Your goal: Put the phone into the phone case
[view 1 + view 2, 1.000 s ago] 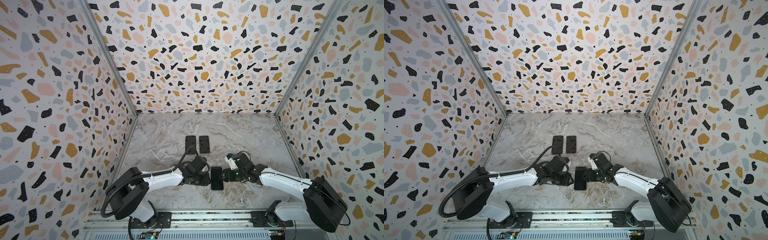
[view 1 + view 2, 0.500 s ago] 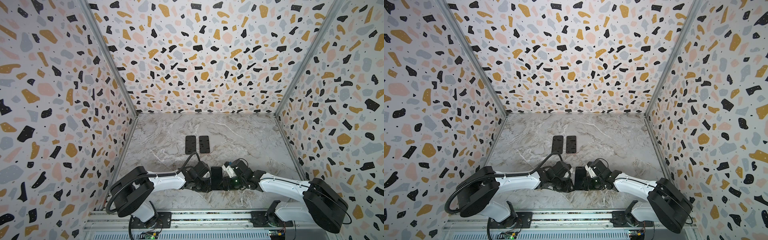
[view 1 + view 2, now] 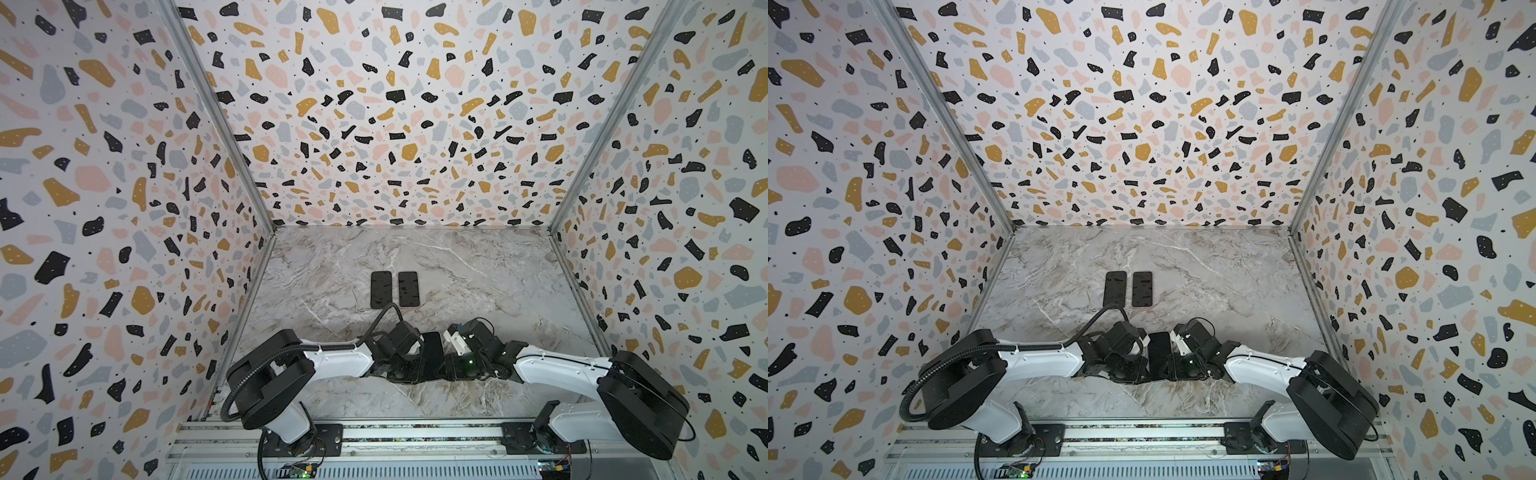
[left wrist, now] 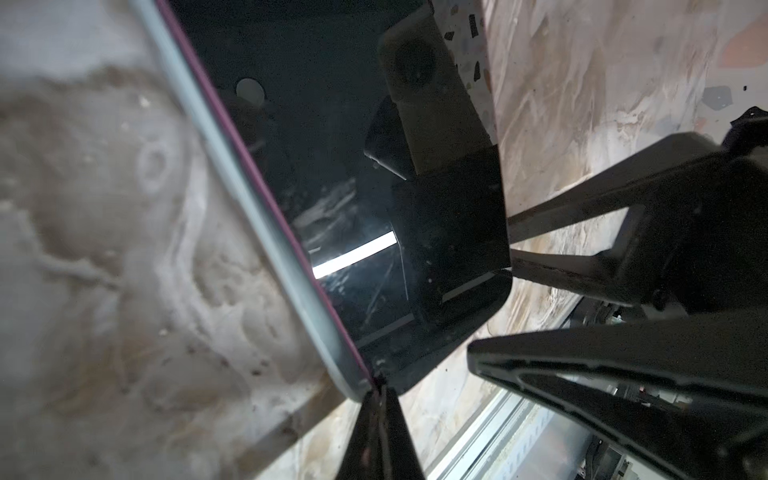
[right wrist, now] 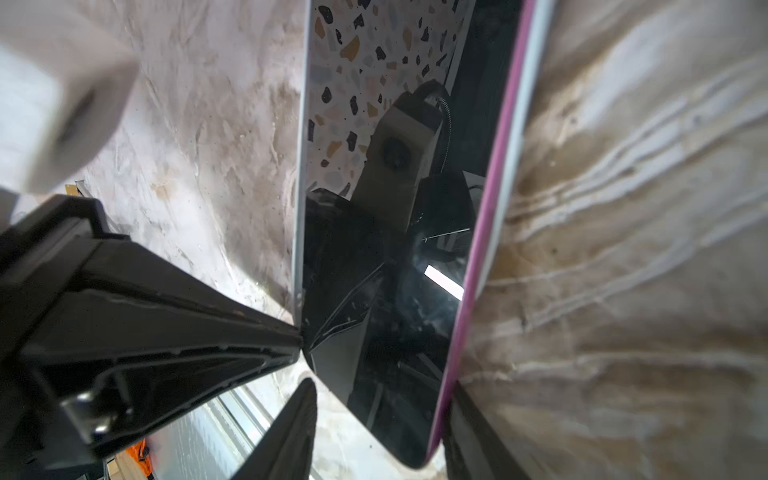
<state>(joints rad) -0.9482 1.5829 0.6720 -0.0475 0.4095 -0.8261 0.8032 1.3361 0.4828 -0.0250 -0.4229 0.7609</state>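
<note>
The phone is near the table's front, between both grippers. Its black screen has a pink edge. The pale grey rim of the phone case runs along that edge, and the marble past the rim looks blurred. My left gripper is shut, its tips touching the phone's near corner. My right gripper is open astride the opposite corner, with one finger under the pink edge and the other just clear of the phone.
Two flat black phone-shaped slabs lie side by side at the middle of the marble table. Patterned walls close in the left, right and back. A metal rail runs along the front edge.
The phone lay flat a second ago and has since been tipped up between the arms. Both grippers moved in against it. The left gripper closed.
</note>
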